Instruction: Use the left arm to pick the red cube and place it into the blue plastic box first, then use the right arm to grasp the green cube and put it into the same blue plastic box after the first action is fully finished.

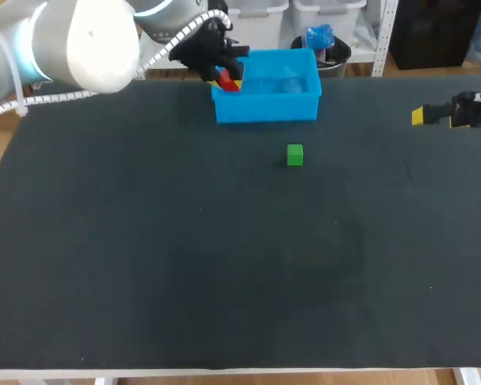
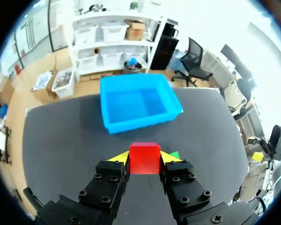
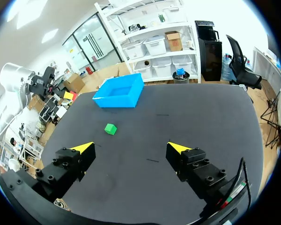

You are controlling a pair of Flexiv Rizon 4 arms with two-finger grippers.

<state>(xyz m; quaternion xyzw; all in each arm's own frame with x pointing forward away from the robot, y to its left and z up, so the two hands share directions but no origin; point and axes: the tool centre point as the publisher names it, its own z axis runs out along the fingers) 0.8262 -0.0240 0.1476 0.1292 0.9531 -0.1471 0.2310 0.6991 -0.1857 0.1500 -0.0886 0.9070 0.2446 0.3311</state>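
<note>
Step one: left gripper point(image 2: 144, 161) clenches the small red cube point(image 2: 144, 152) right at the open blue plastic box's point(image 2: 140, 123) rim. Next, I'd say, get over the inside and release. Right gripper's point(image 3: 131, 149) open, empty.

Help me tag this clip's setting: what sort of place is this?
Probably a robot manipulation test bench: a dark-topped table, the left gripper holding a small red cube near an open blue plastic box, and a small green cube laid out as a prop.
</note>
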